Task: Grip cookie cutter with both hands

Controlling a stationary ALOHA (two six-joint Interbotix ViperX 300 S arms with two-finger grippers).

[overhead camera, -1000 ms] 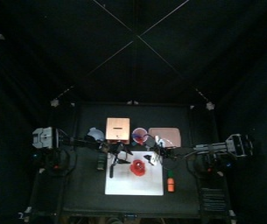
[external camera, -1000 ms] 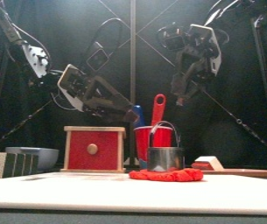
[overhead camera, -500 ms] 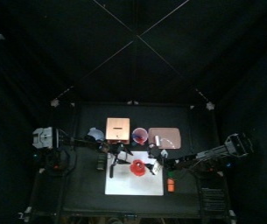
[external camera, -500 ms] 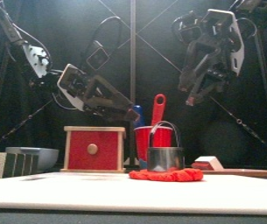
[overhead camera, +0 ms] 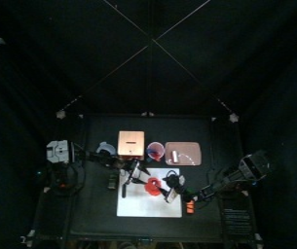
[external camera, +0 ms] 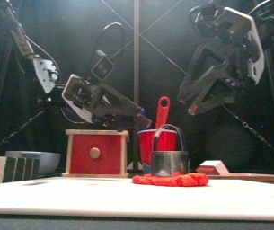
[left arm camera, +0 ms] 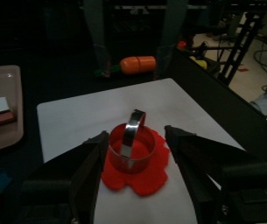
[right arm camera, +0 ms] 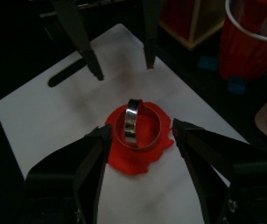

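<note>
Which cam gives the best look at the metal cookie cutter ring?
Right wrist view: the cookie cutter sits central, seen from above, its rim clear against the red dough. Left wrist view shows it nearly as well. Front view shows only its side, as a metal band. In the top view it is too small to make out.

Robot lab test pen, curtained.
Black cloth curtains [overhead camera: 148,58] all round small black table [overhead camera: 105,224]; metal equipment racks w/ cables [left arm camera: 235,35] beyond, 2 black arms.
</note>
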